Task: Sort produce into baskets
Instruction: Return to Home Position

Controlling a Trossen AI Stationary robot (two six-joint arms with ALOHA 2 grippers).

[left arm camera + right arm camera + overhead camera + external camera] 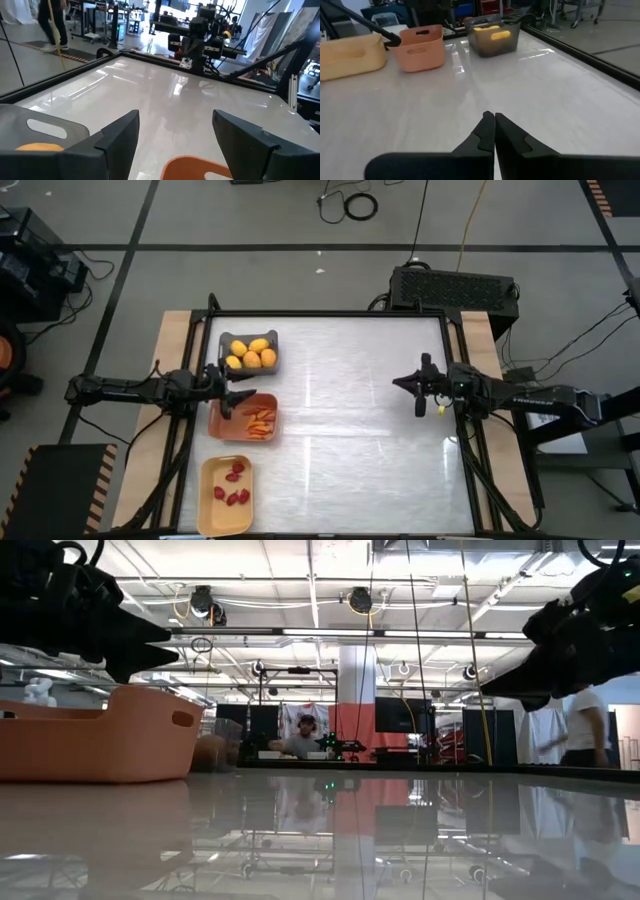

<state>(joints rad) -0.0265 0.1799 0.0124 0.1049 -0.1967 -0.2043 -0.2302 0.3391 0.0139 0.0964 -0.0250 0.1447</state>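
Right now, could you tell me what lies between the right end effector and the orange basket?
Nothing: the high view shows only bare tabletop between the right end effector and the orange basket.

Tabletop (350,440) glossy (near mirror); orange bin (422,52) smooth matt plastic, grey bin (492,42) translucent plastic; side board (172,345) at 9 o'clock bare wood.

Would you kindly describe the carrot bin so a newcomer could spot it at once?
On the table, three bins line the left edge. The orange bin is the middle one, between the grey bin and the pale yellow bin. Only it holds thin orange carrots.
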